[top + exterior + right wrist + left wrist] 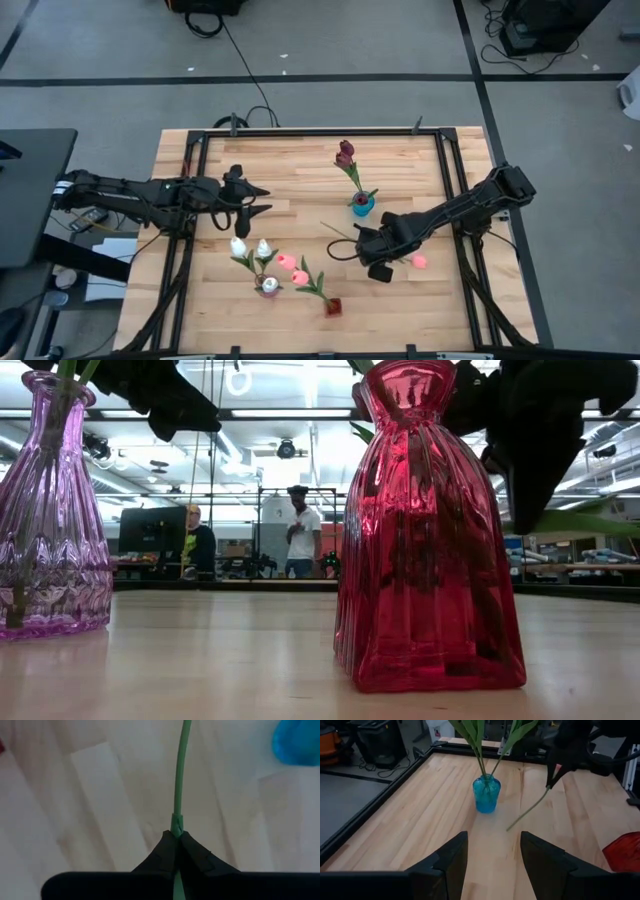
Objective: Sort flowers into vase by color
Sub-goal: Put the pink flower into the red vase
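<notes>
Risk first: we judge the main hazard to be the pink tulip point(419, 261) swinging or slipping as it is carried. The right gripper point(176, 842) pinches only the thin green stem point(180, 775), jaws pressed together on it, with the pink head on one side of the fingers and the stem's free end trailing out the other way toward the blue vase point(362, 205). A grip that far from either end lets the flower pivot, and the trailing end could catch the blue vase, which is narrow and carries two dark maroon tulips point(345, 153), so a nudge might tip it (the left wrist view shows the stem tip just beside the vase but not touching).

A second risk is colour: the red vase point(333, 306), near the front edge, already holds pink tulips point(293, 269); dropping this one in the purple vase point(268, 287) with the white tulips point(250, 247) would spoil the sort.

Pose: the right arm reaches in from the right edge, its gripper low over the table right of centre. The left gripper point(256, 200) hovers left of centre, jaws spread and empty, pointing right toward the blue vase
</notes>
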Tool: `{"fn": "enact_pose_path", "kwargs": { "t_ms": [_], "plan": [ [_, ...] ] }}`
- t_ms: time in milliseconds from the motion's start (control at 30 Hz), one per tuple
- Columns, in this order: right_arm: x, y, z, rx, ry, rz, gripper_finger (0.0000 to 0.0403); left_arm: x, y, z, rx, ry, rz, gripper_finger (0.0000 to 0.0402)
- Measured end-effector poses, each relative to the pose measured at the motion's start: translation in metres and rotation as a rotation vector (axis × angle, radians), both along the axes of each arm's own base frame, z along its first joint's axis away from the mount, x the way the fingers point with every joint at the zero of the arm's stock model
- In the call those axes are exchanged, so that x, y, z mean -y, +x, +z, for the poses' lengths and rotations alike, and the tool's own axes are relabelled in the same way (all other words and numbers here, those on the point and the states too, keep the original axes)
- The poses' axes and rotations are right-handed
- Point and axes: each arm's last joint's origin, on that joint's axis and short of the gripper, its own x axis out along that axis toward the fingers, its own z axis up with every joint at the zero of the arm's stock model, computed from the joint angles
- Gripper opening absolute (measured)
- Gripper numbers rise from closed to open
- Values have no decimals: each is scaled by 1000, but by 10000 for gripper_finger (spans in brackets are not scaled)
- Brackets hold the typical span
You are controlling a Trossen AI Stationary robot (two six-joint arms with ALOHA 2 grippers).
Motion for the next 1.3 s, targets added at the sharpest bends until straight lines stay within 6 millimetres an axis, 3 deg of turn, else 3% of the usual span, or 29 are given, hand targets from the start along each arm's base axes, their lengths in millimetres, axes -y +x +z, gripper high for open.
{"fn": "enact_pose_path", "kwargs": {
  "t_ms": [167,433,667,867,1300],
  "plan": [
    [6,0,0,-46,67,-15,20,0,-4,4,25,0,1,187],
    [5,-10,16,-20,49,-14,21,-2,-14,38,110,11,24,187],
    [13,-5,24,82,13,-39,20,-2,-13,33,44,74,4,187],
    [22,0,23,79,43,-23,20,-2,-13,30,-41,281,-70,188],
    [37,-20,72,286,170,-36,22,-5,-12,38,23,344,42,188]
  ]
}}
